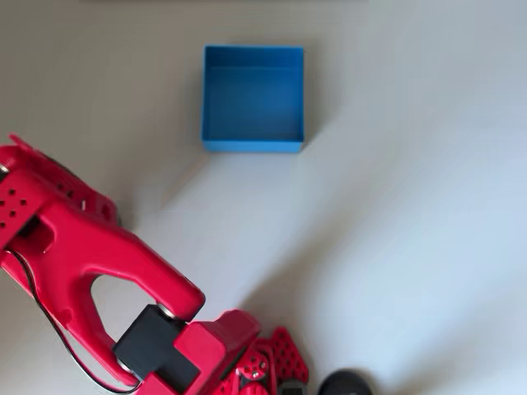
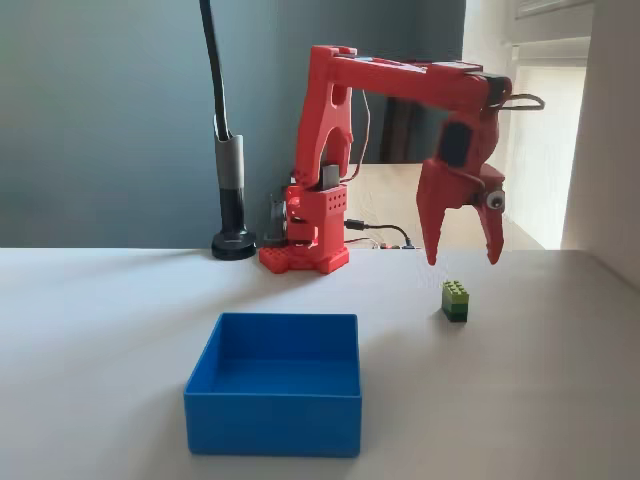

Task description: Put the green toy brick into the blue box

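In the fixed view the red arm is reaching out, the blue box is sitting at 7 o'clock, the gripper is hanging wide open and empty above the green toy brick, on the table at 3 o'clock from the box.

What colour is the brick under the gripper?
Lime green brick, darker lower down; fixed view shows it best.

Looked like a home room or home office: plain white table, dark grey-blue wall, black gooseneck stand, and a bright window with a blind behind.
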